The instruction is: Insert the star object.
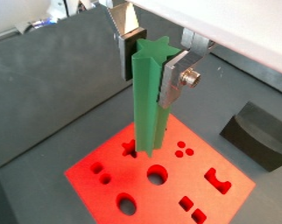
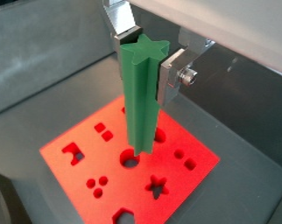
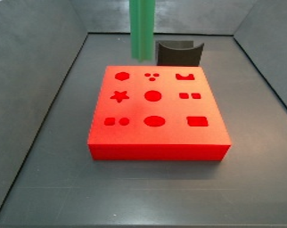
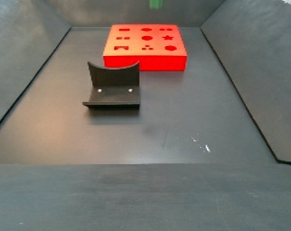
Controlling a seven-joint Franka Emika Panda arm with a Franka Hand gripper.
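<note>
My gripper [image 1: 147, 63] is shut on the top of the star object [image 1: 148, 105], a long bright green bar with a star-shaped end, held upright. It also shows in a wrist view [image 2: 140, 96], where the gripper [image 2: 144, 57] grips it with a silver finger on each side. The red block [image 1: 167, 188] with shaped holes lies below the bar. Its star hole [image 2: 158, 185] is open and beside the bar's lower end. In a side view the bar [image 3: 143, 27] hangs above the block's far edge [image 3: 156, 111], clear of the star hole [image 3: 119, 95]. The gripper itself is above that view.
The dark grey curved holder [image 3: 178, 52] stands on the floor just behind the red block, and also shows in a wrist view [image 1: 258, 131] and a side view [image 4: 113, 86]. Grey walls enclose the floor on all sides [image 3: 62, 53].
</note>
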